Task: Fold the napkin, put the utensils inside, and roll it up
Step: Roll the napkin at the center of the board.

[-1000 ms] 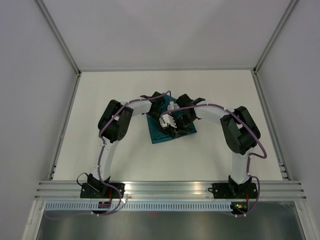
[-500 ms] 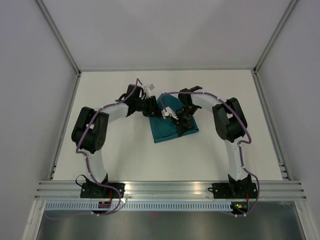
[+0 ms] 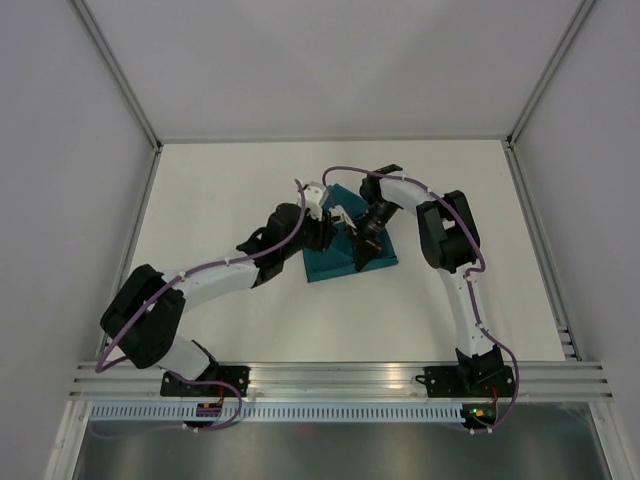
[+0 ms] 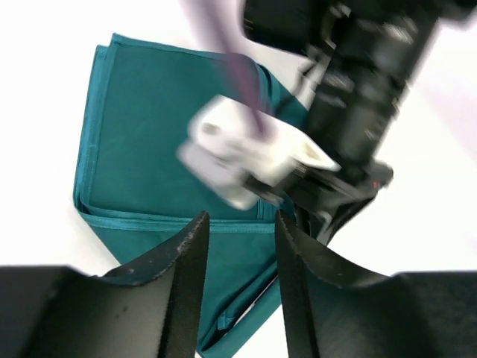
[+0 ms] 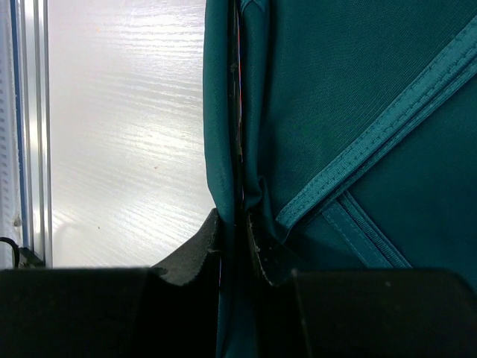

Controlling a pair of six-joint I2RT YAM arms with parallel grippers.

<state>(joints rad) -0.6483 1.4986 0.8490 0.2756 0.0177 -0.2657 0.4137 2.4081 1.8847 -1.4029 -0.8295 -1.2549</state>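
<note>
The teal napkin [image 3: 335, 262] lies folded on the white table, its hemmed layers plain in the left wrist view [image 4: 149, 149]. My left gripper [image 3: 325, 232] hangs open over its far part, and its fingers [image 4: 240, 220] hold nothing. My right gripper [image 3: 362, 250] is shut on the napkin's folded near edge, pinching the bunched layers [image 5: 240, 220]. The cloth [image 5: 358, 89] fills the right part of that view. The knife is not plainly in view. Only a thin pale sliver [image 4: 257, 300] shows inside the open fold.
The white tabletop [image 3: 230, 200] is boxed in by grey walls on three sides. An aluminium rail [image 3: 340, 378] carries both arm bases at the near edge. The right arm's wrist [image 4: 358, 112] crosses close in front of my left gripper.
My left arm swung out to the far left of the napkin, then back over it with the elbow now low and left. My right gripper stayed on the napkin's near edge.
</note>
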